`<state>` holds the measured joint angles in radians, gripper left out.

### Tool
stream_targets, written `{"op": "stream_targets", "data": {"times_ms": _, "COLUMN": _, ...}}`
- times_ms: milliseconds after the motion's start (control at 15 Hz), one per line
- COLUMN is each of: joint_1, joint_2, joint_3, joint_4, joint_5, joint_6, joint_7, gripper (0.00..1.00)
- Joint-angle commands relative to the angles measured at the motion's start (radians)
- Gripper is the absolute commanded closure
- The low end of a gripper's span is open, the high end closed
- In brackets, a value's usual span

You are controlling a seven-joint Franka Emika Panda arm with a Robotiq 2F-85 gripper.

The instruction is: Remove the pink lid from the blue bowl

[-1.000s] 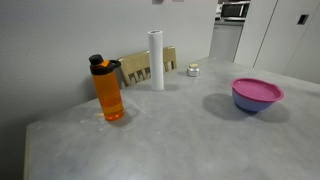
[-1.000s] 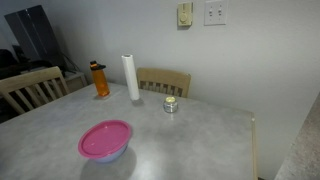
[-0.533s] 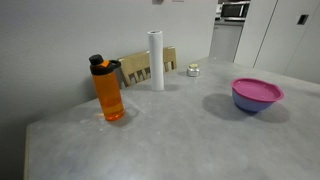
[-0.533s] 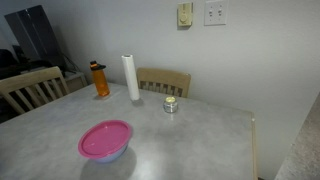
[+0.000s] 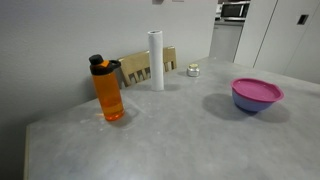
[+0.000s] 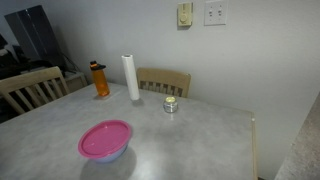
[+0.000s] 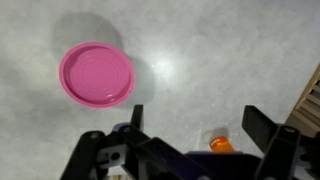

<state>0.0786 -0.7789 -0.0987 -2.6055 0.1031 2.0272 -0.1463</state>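
Item: pink lid [image 5: 258,91], round, raised rim, seated flat on the blue bowl [image 5: 248,105] and covering its whole mouth. In the wrist view the pink lid [image 7: 96,74] sits at 10 o'clock from frame centre, seen from above, with the bowl hidden beneath it.

Location: grey table [image 5: 170,135]. Bowl with lid stands at 3 o'clock in an exterior view, and at 7 o'clock in an exterior view [image 6: 105,138], where the bowl's blue side [image 6: 110,156] shows below the rim. Both stand alone, well apart from all other articles.

Tool: gripper [image 7: 193,112], at 6 o'clock of the wrist view, jaws spread wide with the orange bottle's base showing between them; the lid lies at 10 o'clock from it, untouched.

Other articles:
- orange bottle [image 5: 108,92], upright, black cap, at 9 o'clock.
- white paper roll [image 5: 156,60], upright, at 12 o'clock.
- small jar [image 5: 193,70], at 3 o'clock of the roll.
- wooden chair [image 6: 165,80], behind roll and jar.
- second wooden chair [image 6: 30,88], at 9 o'clock.
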Motion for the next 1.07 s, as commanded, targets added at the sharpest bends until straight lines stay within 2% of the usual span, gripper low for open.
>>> {"op": "stream_targets", "data": {"times_ms": 0, "joint_1": -0.016, "joint_2": 0.130, "joint_3": 0.001, "joint_4": 0.027, "joint_5": 0.003, "joint_6": 0.054, "joint_7": -0.009, "gripper": 0.00}}
{"op": "stream_targets", "data": {"times_ms": 200, "joint_1": 0.006, "joint_2": 0.214, "joint_3": -0.028, "joint_4": 0.026, "joint_5": 0.029, "joint_6": 0.134, "joint_7": -0.072, "gripper": 0.00}}
{"op": "stream_targets", "data": {"times_ms": 267, "joint_1": -0.012, "joint_2": 0.140, "joint_3": 0.005, "joint_4": 0.005, "joint_5": 0.013, "joint_6": 0.088, "joint_7": -0.021, "gripper": 0.00}}
{"op": "stream_targets", "data": {"times_ms": 667, "joint_1": -0.012, "joint_2": 0.218, "joint_3": -0.006, "joint_4": 0.021, "joint_5": 0.021, "joint_6": 0.137, "joint_7": -0.046, "gripper": 0.00}}
{"op": "stream_targets", "data": {"times_ms": 1000, "joint_1": -0.025, "joint_2": 0.330, "joint_3": 0.028, "joint_4": 0.051, "joint_5": 0.040, "joint_6": 0.220, "joint_7": 0.100, "gripper": 0.00}}
